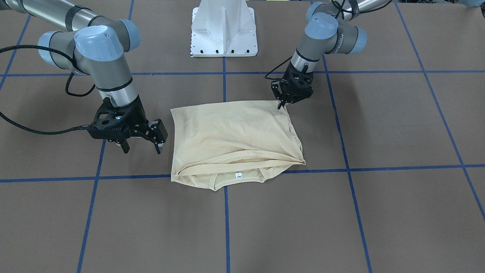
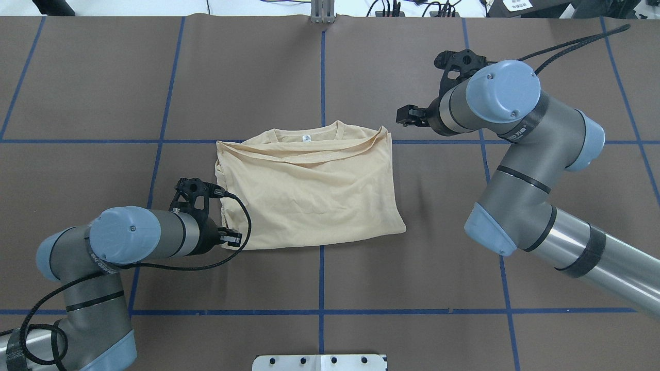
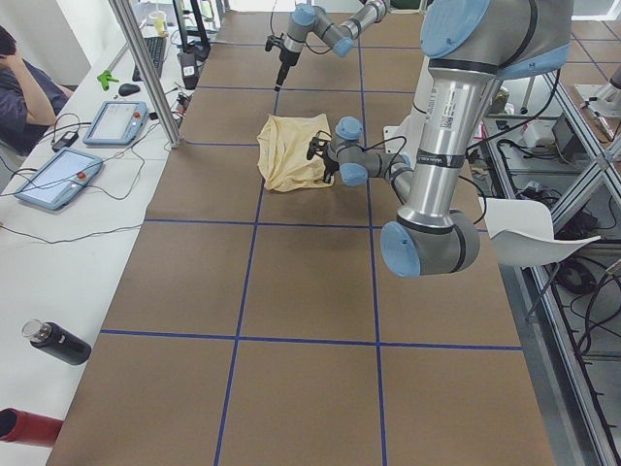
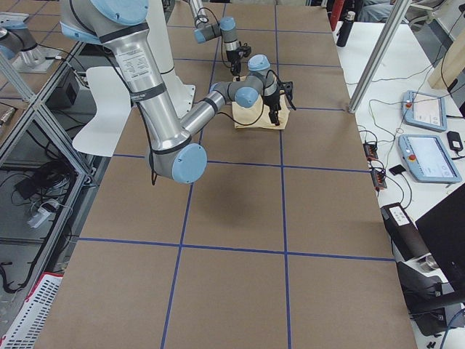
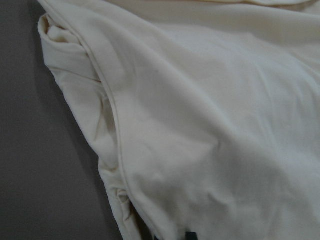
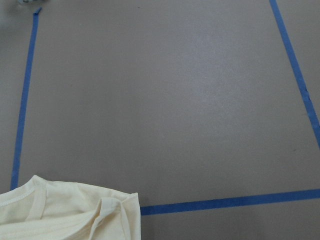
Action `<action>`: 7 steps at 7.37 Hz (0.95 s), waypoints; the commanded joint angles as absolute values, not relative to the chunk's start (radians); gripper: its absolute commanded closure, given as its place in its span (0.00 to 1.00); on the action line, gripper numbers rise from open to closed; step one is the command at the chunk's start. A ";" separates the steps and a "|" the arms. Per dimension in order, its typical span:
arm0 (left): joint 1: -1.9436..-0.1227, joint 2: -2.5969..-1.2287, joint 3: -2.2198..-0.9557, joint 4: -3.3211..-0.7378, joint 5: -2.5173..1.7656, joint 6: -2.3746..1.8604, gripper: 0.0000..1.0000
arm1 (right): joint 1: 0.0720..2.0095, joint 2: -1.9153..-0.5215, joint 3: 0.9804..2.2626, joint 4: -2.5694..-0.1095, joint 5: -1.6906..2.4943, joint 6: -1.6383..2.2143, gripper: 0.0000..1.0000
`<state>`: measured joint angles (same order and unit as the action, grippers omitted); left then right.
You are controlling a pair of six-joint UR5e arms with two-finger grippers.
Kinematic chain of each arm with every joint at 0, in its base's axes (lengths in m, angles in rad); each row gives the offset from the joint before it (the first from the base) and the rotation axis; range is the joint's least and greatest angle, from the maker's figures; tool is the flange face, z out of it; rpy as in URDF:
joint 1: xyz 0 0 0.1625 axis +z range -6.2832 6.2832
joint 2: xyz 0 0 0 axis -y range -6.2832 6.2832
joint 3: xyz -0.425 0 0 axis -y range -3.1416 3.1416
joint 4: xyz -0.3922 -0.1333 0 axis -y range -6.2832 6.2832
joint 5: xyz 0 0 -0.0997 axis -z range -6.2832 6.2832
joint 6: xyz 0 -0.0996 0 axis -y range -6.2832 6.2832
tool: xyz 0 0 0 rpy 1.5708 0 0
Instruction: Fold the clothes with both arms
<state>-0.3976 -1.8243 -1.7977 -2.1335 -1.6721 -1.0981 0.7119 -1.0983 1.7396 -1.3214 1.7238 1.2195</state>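
The cream-yellow T-shirt lies folded into a rough rectangle at the table's middle, plain side up, with its white neck label at the edge far from the robot. My left gripper is down at the shirt's near corner on my left side, fingers drawn together on the fabric edge. The left wrist view is filled by shirt and a folded sleeve seam. My right gripper hangs open above bare table, a short way off the shirt's other side. The right wrist view catches only the collar corner.
The white pedestal base stands at the robot's side of the table. Blue tape lines cross the brown table cover. A side bench holds tablets and a black bottle, with a seated person beside it.
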 commanded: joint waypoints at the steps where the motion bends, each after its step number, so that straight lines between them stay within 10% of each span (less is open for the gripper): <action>1: -0.460 -1.807 -1.793 -2.126 -1.674 -0.993 1.00 | 0.706 -1.097 1.736 -1.319 1.721 1.221 0.00; 4: -0.689 -1.866 -1.680 -2.059 -1.672 -0.726 1.00 | 0.695 -1.094 1.733 -1.319 1.720 1.230 0.00; 7: -0.845 -2.312 -1.138 -2.094 -1.666 -0.596 1.00 | 0.689 -1.091 1.735 -1.319 1.718 1.233 0.00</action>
